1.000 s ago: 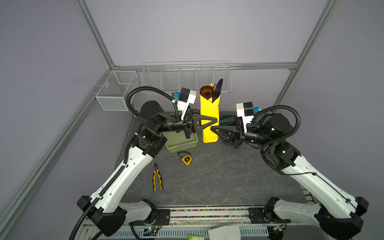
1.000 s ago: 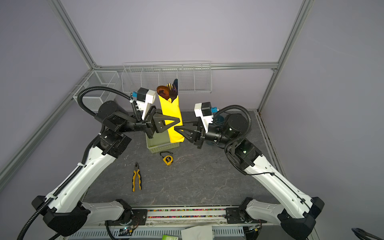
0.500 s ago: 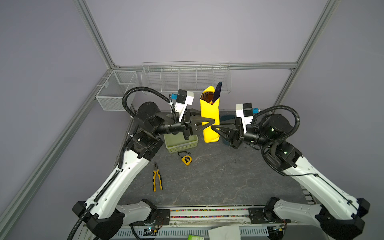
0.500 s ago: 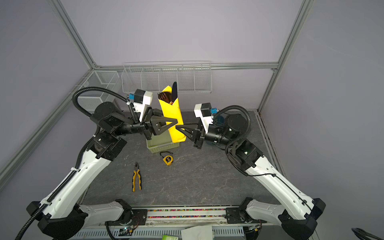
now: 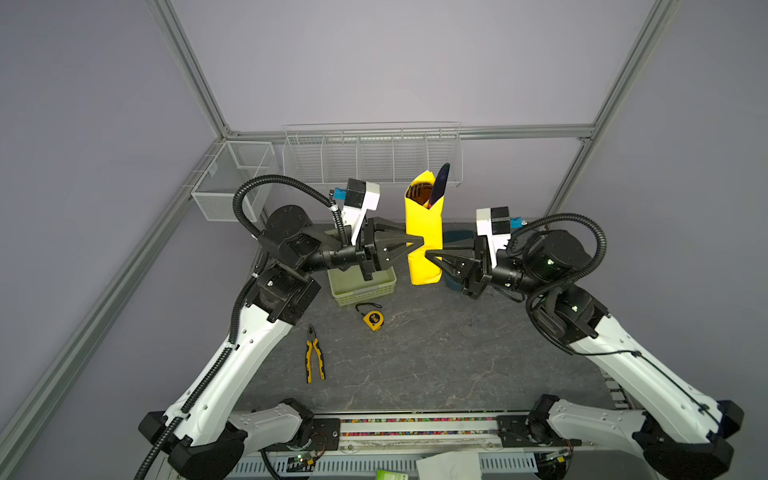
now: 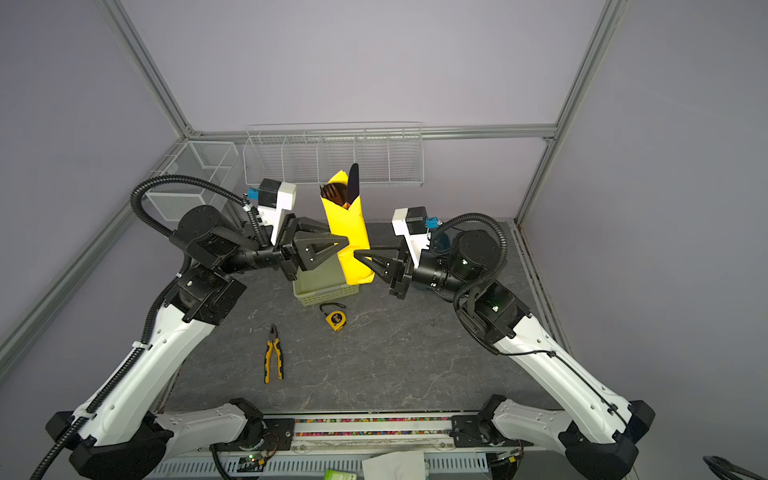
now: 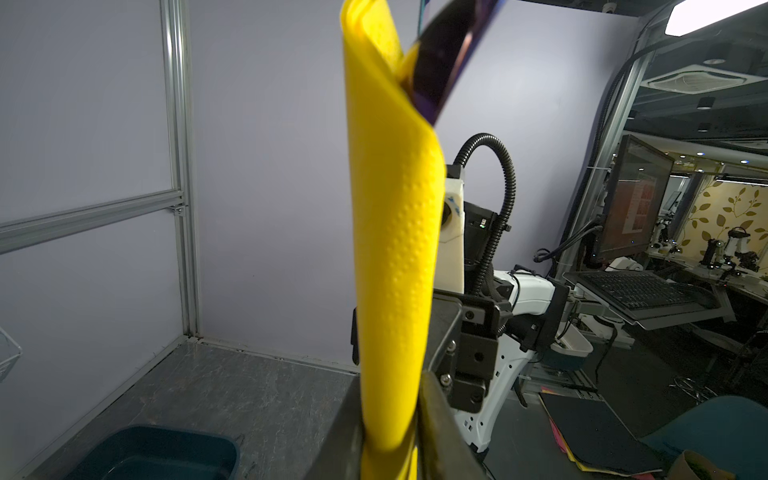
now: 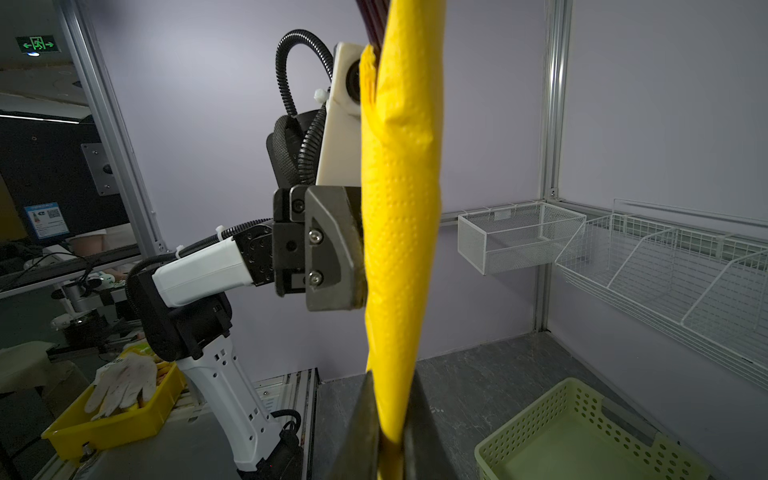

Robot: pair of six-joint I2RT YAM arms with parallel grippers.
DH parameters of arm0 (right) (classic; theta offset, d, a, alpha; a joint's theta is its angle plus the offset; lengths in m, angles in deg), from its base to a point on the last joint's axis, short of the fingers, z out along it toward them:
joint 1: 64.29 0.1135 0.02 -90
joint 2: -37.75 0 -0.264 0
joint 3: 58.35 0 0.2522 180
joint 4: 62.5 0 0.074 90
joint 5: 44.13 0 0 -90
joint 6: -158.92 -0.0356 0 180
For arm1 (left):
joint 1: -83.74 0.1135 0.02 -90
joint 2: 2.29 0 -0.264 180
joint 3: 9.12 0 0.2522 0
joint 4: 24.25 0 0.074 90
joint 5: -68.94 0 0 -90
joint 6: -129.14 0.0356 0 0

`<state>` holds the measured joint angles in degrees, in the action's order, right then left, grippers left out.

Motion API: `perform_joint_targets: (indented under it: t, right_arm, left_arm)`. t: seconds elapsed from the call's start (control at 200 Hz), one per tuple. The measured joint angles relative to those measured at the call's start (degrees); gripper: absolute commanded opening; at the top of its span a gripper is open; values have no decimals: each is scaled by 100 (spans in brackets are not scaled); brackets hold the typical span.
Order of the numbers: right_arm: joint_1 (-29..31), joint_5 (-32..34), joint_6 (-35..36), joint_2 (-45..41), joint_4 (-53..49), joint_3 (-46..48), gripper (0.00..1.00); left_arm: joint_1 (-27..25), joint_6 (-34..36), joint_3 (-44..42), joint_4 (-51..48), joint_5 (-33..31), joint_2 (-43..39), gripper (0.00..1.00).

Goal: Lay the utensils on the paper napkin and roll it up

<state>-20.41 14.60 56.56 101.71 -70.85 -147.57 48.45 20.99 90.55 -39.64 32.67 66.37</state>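
Nearest you, one pliers (image 5: 314,359) and one tape measure (image 5: 372,320) lie on the bench (image 5: 436,353), with one green basket (image 5: 361,286) behind. Beyond, your left gripper (image 5: 417,243) and right gripper (image 5: 430,254) each pinch the one rolled paper napkin (image 5: 424,216), held upright; three utensils (image 5: 432,191) poke from its top.

You have a matt paper napkin (image 7: 395,249), finely dimpled — the utensil head (image 7: 444,54) poking from its top is glossy; below it, a dull veined-stone table (image 5: 415,365) and perforated plastic basket (image 8: 540,415).
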Motion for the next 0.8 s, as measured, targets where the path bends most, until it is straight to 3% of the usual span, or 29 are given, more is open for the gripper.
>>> perform_joint_targets:
  t: [0.645,0.8]
  right_arm:
    - [0,11,-2,-66,7,28,6]
    - [0,20,-2,-79,24,28,6]
  left_arm:
    - [42,28,-68,-42,4,-9,26]
    - [42,28,-68,-42,13,-9,22]
